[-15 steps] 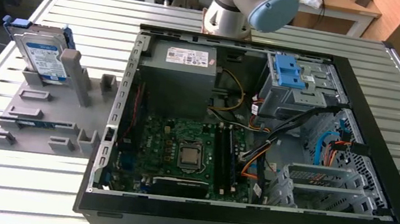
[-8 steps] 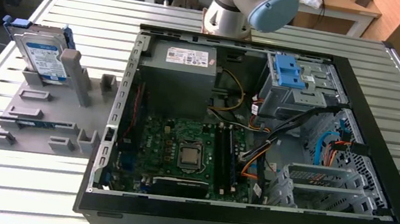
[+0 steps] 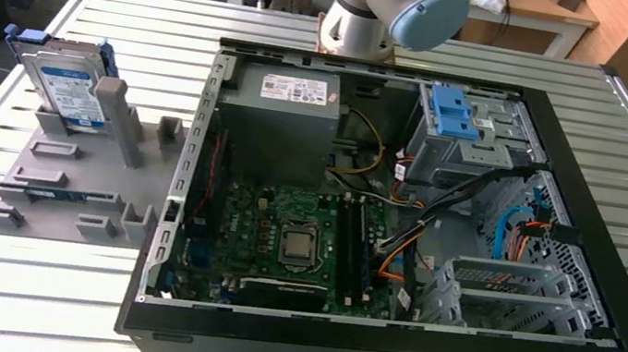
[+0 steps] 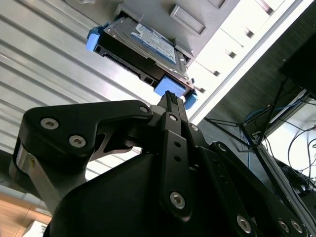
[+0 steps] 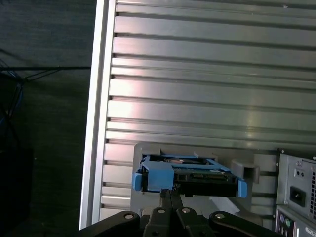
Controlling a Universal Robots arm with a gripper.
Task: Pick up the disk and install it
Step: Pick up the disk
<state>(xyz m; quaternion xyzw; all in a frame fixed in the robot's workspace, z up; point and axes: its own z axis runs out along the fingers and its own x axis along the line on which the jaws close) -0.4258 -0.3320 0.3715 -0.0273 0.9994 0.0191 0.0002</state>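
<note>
The disk [image 3: 66, 83], a silver drive with a white-and-blue label and blue rails, stands on edge in the grey holder [image 3: 79, 169] on the table, at the exterior view's left. In both wrist views the disk [image 4: 143, 44] [image 5: 187, 175] sits in that holder beyond my fingertips, with a gap between them. My gripper [image 4: 170, 97] [image 5: 170, 193] is shut, its black fingers pressed together with nothing between them, and it points toward the disk's blue end.
An open black computer case [image 3: 408, 218] lies on the slatted metal table [image 3: 621, 119]. It holds a motherboard, a grey power-supply box [image 3: 284, 125], loose cables and a drive cage with blue latch tabs [image 3: 453, 117]. The arm's base [image 3: 375, 17] stands behind the case.
</note>
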